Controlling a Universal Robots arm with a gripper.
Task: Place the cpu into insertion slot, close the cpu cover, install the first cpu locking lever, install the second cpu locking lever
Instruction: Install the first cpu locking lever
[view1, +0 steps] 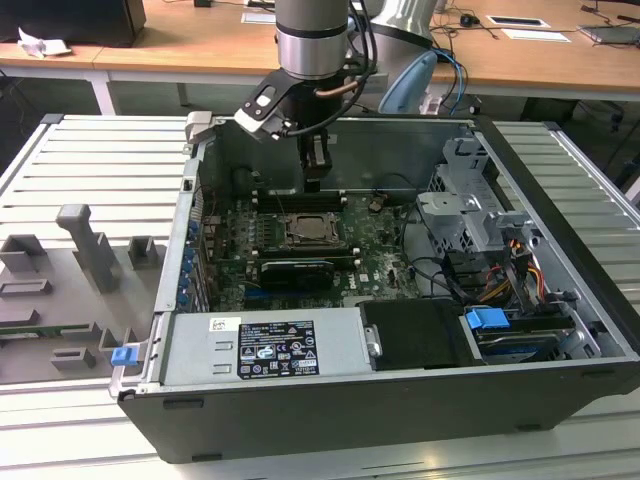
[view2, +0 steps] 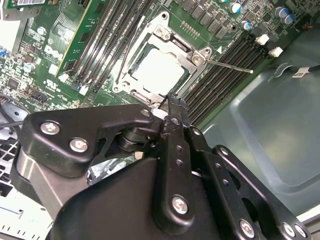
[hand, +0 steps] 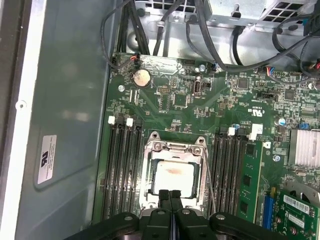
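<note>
The cpu (hand: 173, 176) lies flat in the insertion slot (view1: 310, 231) on the green board, its pale metal face showing. The cpu cover (hand: 175, 148) is down around it, with the chip visible through its square window (view2: 157, 70). A thin metal locking lever (view2: 231, 66) sticks out free from one corner of the socket. Another runs along the socket's side (hand: 212, 192). My gripper (hand: 170, 194) hangs just above the socket's edge with its black fingers pressed together and nothing between them. It stands over the socket in the exterior view (view1: 317, 178).
Long black memory slots (hand: 122, 170) flank the socket on both sides. A long black card (view1: 295, 270) lies in front of it. The grey case walls (hand: 65, 125), cable bundles (hand: 215, 45), a drive cage (view1: 465, 215) and the power supply (view1: 265, 345) surround the board.
</note>
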